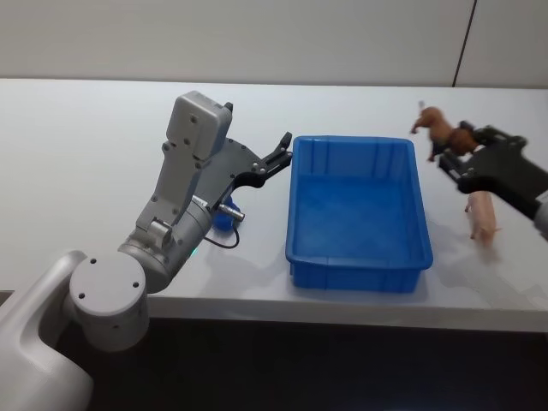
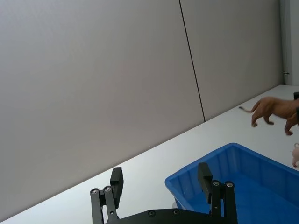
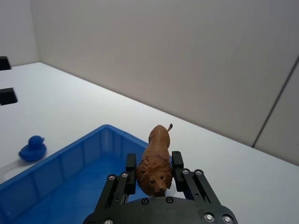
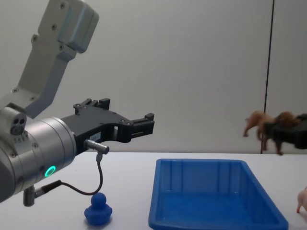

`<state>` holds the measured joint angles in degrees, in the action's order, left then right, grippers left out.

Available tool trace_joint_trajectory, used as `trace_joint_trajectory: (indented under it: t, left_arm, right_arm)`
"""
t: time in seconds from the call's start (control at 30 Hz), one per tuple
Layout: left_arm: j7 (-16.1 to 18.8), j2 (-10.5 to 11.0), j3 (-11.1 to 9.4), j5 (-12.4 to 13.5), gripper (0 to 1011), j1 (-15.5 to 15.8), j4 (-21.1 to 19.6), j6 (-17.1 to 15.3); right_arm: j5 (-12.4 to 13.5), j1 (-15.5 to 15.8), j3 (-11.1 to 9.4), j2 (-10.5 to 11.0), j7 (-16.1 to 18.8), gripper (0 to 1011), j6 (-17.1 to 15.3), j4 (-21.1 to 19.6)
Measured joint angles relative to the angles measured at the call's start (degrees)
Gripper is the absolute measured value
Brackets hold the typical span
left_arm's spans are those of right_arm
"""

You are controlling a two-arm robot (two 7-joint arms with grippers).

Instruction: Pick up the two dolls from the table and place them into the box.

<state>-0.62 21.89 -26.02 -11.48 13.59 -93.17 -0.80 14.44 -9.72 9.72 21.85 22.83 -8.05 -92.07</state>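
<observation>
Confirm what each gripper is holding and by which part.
Right gripper is shut on the brown doll, clamped on either side of its maned head, with the body sticking out free. Left gripper is open and holds nothing.

The right claw (image 4: 279, 128) grips the brown lion (image 4: 256, 122) high beside the blue box (image 4: 201, 164); the pink pig (image 4: 303, 199) stands on the desk (image 4: 129, 167) below.

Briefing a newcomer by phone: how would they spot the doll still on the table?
Find the blue bin on the white table. Just off its right side stands the pale pink pig. It is the only pink figure: the brown lion is held aloft in the right gripper, the blue duck sits left of the bin, below the left gripper.
</observation>
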Motion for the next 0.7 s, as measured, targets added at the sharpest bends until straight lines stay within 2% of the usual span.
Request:
trace_joint_trajectory:
  t: [0.23, 0.47, 0.5, 0.57, 0.7]
  left_arm:
    - [0.0, 0.0, 0.0, 0.0, 1001, 0.0, 0.0, 0.0]
    - [0.0, 0.0, 0.0, 0.0, 1001, 0.0, 0.0, 0.0]
    - [0.0, 0.0, 0.0, 0.0, 1001, 0.0, 0.0, 0.0]
    - [0.0, 0.0, 0.0, 0.0, 1001, 0.0, 0.0, 0.0]
    - [0.0, 0.0, 0.0, 0.0, 1001, 0.0, 0.0, 0.0]
  right_arm:
    - [-2.17, -2.22, 2.11, -2.15, 2.93, 448, -1.79, 2.18]
    - [-3.83, -4.0, 3.69, -3.78, 4.56, 641, -3.05, 4.43]
    - [-3.97, -4.13, 3.78, -3.88, 4.65, 706, -3.12, 4.6]
    - [-4.17, -4.37, 3.95, -4.05, 4.72, 740, -3.21, 4.92]
    - [-4.53, -4.89, 4.18, -4.37, 4.66, 891, -3.27, 5.67]
